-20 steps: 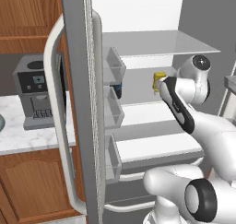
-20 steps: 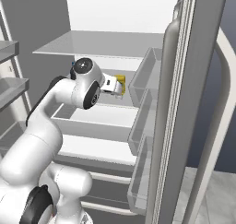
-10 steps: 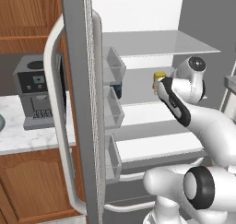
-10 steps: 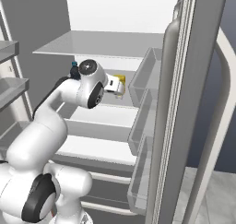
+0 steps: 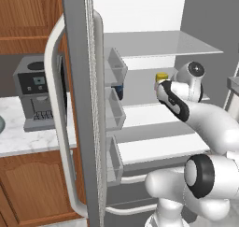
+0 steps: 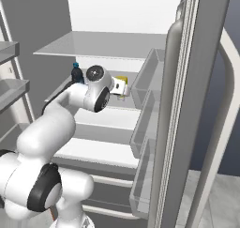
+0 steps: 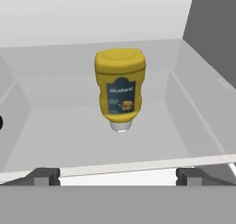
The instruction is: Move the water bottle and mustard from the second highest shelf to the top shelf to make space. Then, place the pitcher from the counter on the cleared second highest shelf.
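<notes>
- My claw (image 7: 117,176), jaws spread wide and holding nothing, faces the mustard (image 7: 120,88) at centre frame in the hand view; the two dark fingertips (image 7: 42,176) sit low in the picture, short of the bottle.
- The mustard is a squat yellow squeeze bottle, standing cap-down on a narrow pale cap, with a dark label patch on its smooth rounded body. It stands on the second highest shelf (image 7: 156,140).
- My worry: that small footing makes it tippy. If I push in off-centre, one finger could nudge it over or slide it deeper across the slick, translucent grey shelf.
- The soft plastic sides may also squash or slip if I close too high or too low.
- In the right base view the water bottle (image 6: 76,73), slim and dark with a blue cap, stands just upper left of my wrist; a wide swing could clip it.
- The top shelf (image 5: 163,43), flat and pale, lies close overhead, so a hasty lift could knock the bottle against its edge.
</notes>
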